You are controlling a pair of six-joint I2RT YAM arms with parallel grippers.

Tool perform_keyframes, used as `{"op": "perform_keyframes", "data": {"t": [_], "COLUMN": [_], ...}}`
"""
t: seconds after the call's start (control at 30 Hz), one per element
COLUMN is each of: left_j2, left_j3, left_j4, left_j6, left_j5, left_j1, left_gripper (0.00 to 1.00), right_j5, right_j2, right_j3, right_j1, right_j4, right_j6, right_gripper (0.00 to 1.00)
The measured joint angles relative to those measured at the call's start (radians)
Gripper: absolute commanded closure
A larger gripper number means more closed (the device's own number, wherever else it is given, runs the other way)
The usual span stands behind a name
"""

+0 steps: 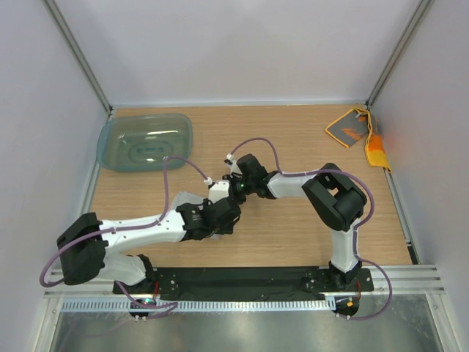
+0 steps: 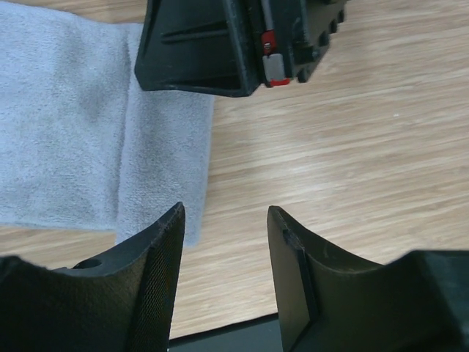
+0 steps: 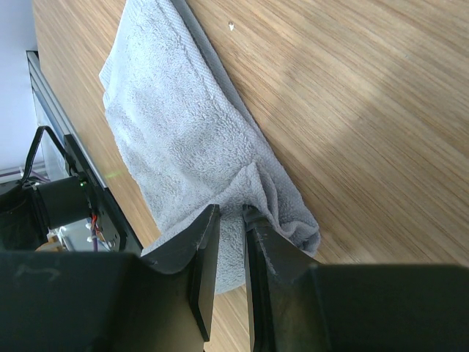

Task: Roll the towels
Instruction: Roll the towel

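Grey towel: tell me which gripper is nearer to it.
Right. The right gripper is pinching a fold of the grey towel; the left gripper stands open just beside the towel's edge, holding nothing.

Bright diffuse light; soft shadows; mostly sharp focus.

Lab robot cell: plain white walls [image 1: 242, 44], metal frame [image 1: 77, 55].

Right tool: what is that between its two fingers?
A bunched fold of the grey towel, pinched in the right tool; the right wrist view shows it.
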Motion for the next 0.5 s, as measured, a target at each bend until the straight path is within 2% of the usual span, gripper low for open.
{"op": "perform_keyframes", "data": {"t": [0.3,0.5], "left_j2": [0.16,0.185], "left_j3": [0.011,0.008], "left_j4": [-0.048,-0.047], "left_j6": [-0.011,-0.034], "left_j5": [-0.04,-0.044], "left_j1": [0.0,0.0], "left_gripper": [0.51,0.51], "right_j5": [-0.004,-0.008], "right_j2": [0.0,0.0], "right_j3": [-0.002,-0.005], "right_j1": [0.0,0.0], "right_j4": [0.0,0.002], "right_j6": [0.0,0.0], "right_gripper": [0.73,0.73]}}
